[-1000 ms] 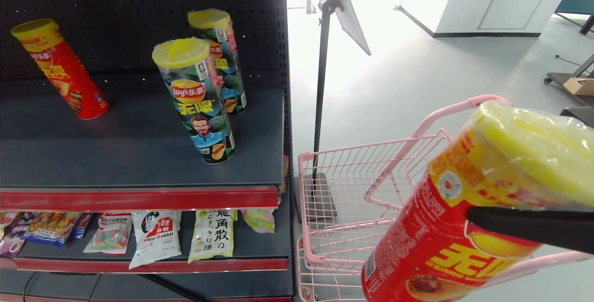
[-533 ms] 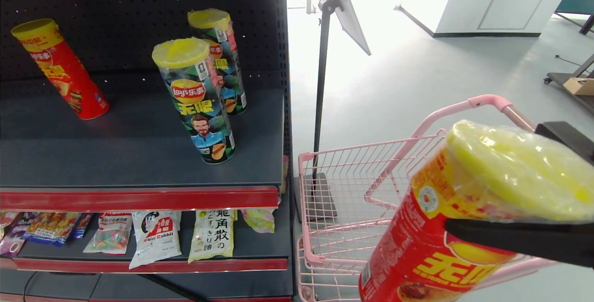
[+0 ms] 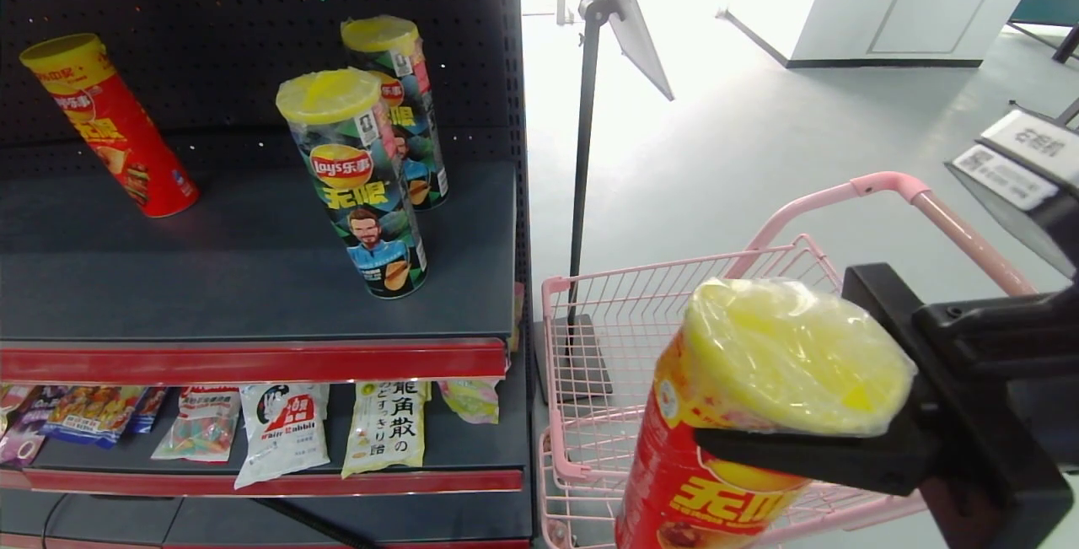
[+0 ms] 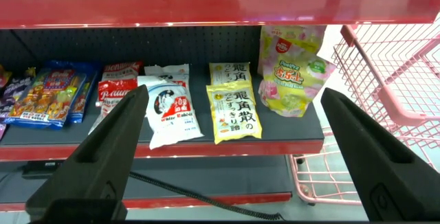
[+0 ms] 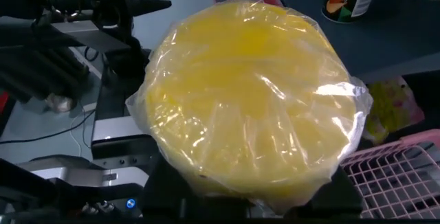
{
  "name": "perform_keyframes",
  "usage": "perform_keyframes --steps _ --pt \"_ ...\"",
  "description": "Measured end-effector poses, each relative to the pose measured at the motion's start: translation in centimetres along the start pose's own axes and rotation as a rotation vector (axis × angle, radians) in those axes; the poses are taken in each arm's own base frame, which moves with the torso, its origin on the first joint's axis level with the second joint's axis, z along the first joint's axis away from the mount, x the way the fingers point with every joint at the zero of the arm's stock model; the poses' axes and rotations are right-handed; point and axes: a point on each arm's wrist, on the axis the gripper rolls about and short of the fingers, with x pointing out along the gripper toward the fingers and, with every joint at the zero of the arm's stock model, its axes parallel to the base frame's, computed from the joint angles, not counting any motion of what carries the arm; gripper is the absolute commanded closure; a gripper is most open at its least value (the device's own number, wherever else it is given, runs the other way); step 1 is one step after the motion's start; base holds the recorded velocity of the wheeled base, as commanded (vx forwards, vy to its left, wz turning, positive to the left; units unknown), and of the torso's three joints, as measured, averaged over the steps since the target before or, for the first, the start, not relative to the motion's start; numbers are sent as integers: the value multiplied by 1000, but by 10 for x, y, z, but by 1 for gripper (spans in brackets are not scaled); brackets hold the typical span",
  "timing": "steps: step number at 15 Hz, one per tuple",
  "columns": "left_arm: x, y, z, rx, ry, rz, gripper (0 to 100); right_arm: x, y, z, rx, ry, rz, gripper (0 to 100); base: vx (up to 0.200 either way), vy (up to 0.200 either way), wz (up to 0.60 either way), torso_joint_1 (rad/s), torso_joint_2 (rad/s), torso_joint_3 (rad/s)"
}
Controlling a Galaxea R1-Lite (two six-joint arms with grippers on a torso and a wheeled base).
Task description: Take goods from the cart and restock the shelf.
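Holding a red chip can [image 3: 700, 490] just under its yellow lid, the right hand [image 3: 780, 363] keeps it up over the pink cart [image 3: 877, 185]. The can tilts a little. The left hand [image 4: 234, 92] is wide open with nothing in it, down by the lower shelf [image 4: 289, 138] with its snack bags [image 4: 234, 110]. Three more cans [image 3: 362, 186] stand on the top shelf [image 3: 211, 279].

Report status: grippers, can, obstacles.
Right gripper shut on red chip can above pink cart. Left gripper open by snack shelf. Two green cans near right end of top shelf, possible obstacle.
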Motion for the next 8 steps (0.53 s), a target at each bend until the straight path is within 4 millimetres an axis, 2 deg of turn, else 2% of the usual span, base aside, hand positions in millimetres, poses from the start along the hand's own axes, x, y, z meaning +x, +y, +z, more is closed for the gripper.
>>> perform_keyframes --steps 3,8 --pt "0 0 0 0 0 -1 0 13 0 -3 0 12 3 100 0 0 0 0 0 0" --pt "0 0 0 0 0 0 0 19 2 -6 9 32 2 100 0 0 0 0 0 0"
